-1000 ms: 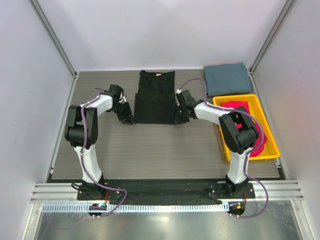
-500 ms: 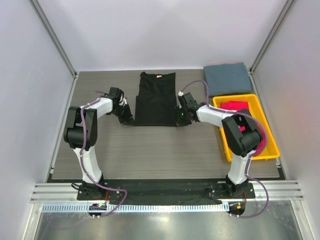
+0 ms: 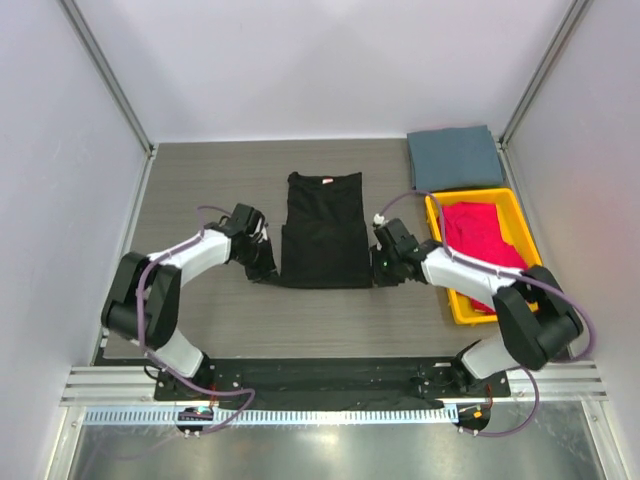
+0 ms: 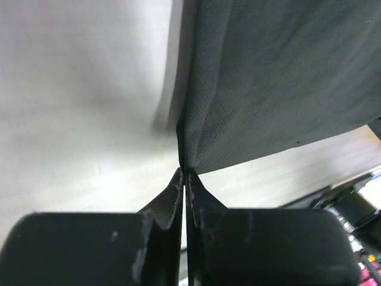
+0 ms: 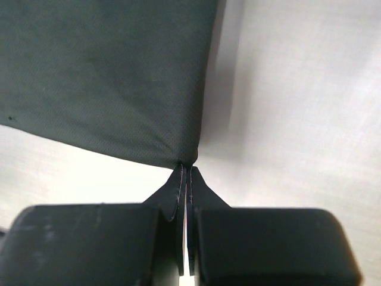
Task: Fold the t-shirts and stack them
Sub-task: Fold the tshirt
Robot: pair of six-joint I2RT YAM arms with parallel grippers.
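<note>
Right, top camera first: the black t-shirt (image 3: pixel 322 230) lies flat mid-table, collar away from the arms, and both arms are down at its near hem. The left gripper (image 3: pixel 270 272) sits at the near-left corner and the right gripper (image 3: pixel 381 272) at the near-right corner. Far right, a slate grey-blue t-shirt (image 3: pixel 455 156) lies folded, and just nearer a magenta-red t-shirt (image 3: pixel 478 232) rests in the yellow tray (image 3: pixel 470 316). This looks like a drag of the whole shirt towards the near table edge, with the corners taken and the hem not yet folded. The next move likely calls for both arms to draw the hem a little further towards the near edge, level and in step, so the cloth doesn't skew.

Over to the left wrist camera: the left gripper (image 4: pixel 184 173) has its jaws pressed together, a corner of black cloth nipped at the very tips. The shirt fans up and to the right.

Right wrist camera, mirror picture: the right gripper (image 5: pixel 186 170) is pinched tight on its corner, fabric spreading up and left. Thin bites, both, so a slip is possible.
</note>
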